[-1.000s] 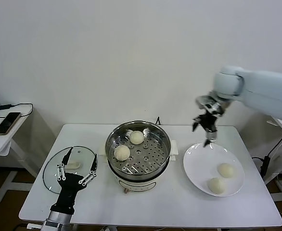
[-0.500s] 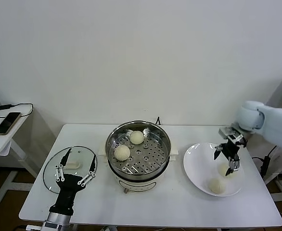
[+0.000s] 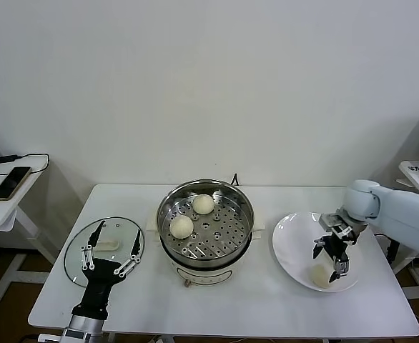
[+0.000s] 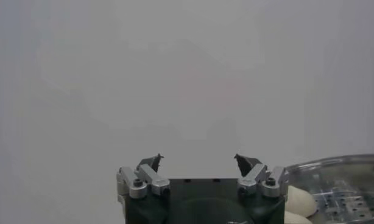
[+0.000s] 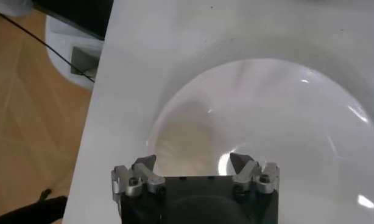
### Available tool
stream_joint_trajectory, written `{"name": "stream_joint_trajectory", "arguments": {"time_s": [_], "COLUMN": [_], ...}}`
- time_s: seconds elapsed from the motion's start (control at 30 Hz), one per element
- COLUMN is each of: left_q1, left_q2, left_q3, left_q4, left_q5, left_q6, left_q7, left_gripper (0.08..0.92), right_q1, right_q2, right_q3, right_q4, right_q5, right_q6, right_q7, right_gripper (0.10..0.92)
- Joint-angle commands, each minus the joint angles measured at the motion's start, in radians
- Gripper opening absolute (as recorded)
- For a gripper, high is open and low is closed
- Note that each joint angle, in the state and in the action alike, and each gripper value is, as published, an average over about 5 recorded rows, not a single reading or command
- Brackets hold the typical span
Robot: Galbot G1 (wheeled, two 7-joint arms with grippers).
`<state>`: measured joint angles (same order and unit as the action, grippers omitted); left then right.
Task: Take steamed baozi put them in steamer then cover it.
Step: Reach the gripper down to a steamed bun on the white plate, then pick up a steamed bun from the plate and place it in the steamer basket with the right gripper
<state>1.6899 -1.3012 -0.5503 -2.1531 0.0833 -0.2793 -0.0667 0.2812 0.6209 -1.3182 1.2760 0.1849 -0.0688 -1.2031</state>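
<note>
Two buns [image 3: 192, 215] inside the steamer [image 3: 206, 225] at table centre, sitting on its perforated tray: one toward the far side, one nearer and to the left. Lid [image 3: 103, 248] flat on the table [image 3: 259, 300] left of the steamer, off the pot, handle up. White plate [image 3: 295, 243] right of the steamer, well apart from the lid. One bun [image 3: 319, 276] visible on the plate's near part, partly behind the right gripper [image 3: 331, 260]; a fourth bun not made out, the spot hidden by the gripper. Right gripper low over the plate, jaws spread, nothing between them; in the wrist view, fingertips [image 5: 145, 164] apart above the plate's white surface [image 5: 284, 109]. Left gripper [image 3: 111, 250] at the near left, over the near edge of the lid, jaws spread wide, holding nothing; in its wrist view [image 4: 199, 163] pointing toward the wall, steamer rim [image 4: 339, 164] off to one side.
</note>
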Motion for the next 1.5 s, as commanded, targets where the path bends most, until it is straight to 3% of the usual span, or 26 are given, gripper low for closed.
{"name": "stream_joint_trajectory", "arguments": {"time_s": [0.03,0.4,0.6,0.77,1.07,1.33,1.5], "left_q1": [0.001,0.004,0.002,-0.001,-0.009,-0.010,-0.008], "left_q2": [-0.001,-0.006,-0.005,0.000,0.014,0.014,0.016], "left_q3": [-0.002,-0.004,-0.003,0.001,0.008,0.013,0.010], "left_q4": [0.001,-0.002,-0.007,-0.013,-0.014,-0.018,-0.018], "left_q5": [0.001,0.003,0.003,0.002,-0.002,-0.003,-0.003], "left_q6": [-0.001,-0.001,-0.001,-0.001,-0.002,0.000,-0.001], "left_q7": [-0.003,-0.004,-0.005,-0.005,-0.006,-0.006,-0.007], "left_gripper": [0.823,0.823,0.823,0.823,0.823,0.823,0.823], "right_q1": [-0.060,-0.039,0.054,0.239,0.573,0.599,0.552], "right_q2": [0.005,-0.010,-0.011,0.020,0.186,0.354,0.439], "right_q3": [0.031,0.037,0.012,-0.009,-0.092,-0.048,-0.028], "right_q4": [-0.009,-0.007,0.011,0.038,0.196,0.268,0.302], "right_q5": [-0.024,-0.035,-0.017,-0.019,0.048,0.015,-0.086], "right_q6": [0.003,0.004,0.017,0.121,0.317,0.447,0.499], "right_q7": [0.011,-0.003,-0.010,-0.045,-0.030,0.024,0.049], "right_gripper": [0.819,0.683,0.651,0.643,0.628,0.628,0.623]}}
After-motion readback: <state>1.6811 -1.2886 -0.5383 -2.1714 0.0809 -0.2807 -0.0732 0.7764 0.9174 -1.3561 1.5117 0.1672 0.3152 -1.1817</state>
